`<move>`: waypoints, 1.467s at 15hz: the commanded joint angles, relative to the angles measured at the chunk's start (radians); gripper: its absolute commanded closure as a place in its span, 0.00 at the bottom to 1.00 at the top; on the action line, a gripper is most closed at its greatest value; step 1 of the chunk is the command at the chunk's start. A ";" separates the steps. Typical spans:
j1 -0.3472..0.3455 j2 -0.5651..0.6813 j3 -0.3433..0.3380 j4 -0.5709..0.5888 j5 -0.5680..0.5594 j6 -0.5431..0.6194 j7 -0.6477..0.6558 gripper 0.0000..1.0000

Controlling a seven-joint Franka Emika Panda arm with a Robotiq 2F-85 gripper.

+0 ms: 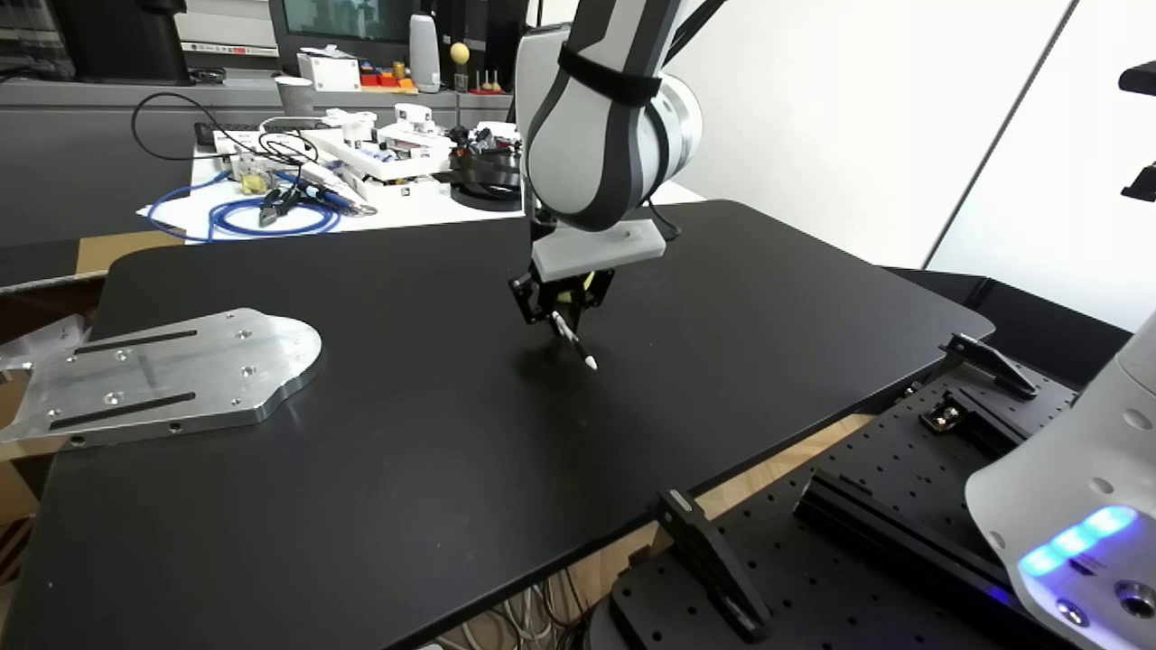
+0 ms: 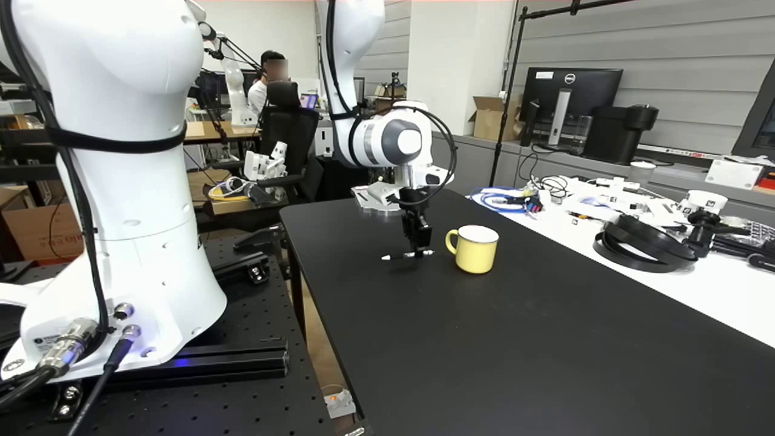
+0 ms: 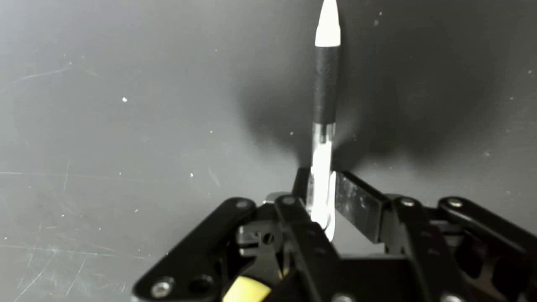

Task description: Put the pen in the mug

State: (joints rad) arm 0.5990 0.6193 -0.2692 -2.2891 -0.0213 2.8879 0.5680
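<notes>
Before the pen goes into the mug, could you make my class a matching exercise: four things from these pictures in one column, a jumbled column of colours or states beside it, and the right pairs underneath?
Column 1
1. Pen
2. Mug
3. Metal plate
4. Chair

Column 2
A. silver, lying flat
B. black, in the background
C. held in the gripper
D. yellow outside, light inside

Pairs: 1-C, 2-D, 3-A, 4-B

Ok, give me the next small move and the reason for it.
Probably raise the gripper straight up: in the wrist view it appears shut on the black-gripped pen, and an exterior view shows the pen nearly level, below the rim of the upright yellow mug.
</notes>
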 commanded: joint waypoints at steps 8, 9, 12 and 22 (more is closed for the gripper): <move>-0.022 -0.189 -0.012 -0.005 -0.072 -0.184 0.073 0.94; -0.023 -0.201 -0.017 -0.002 -0.096 -0.195 0.090 0.94; -0.035 -0.228 -0.023 0.007 -0.186 -0.209 0.151 0.94; -0.022 -0.265 -0.137 0.057 -0.684 -0.151 0.578 0.94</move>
State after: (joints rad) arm 0.5677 0.3719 -0.3708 -2.2492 -0.5539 2.7287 0.9861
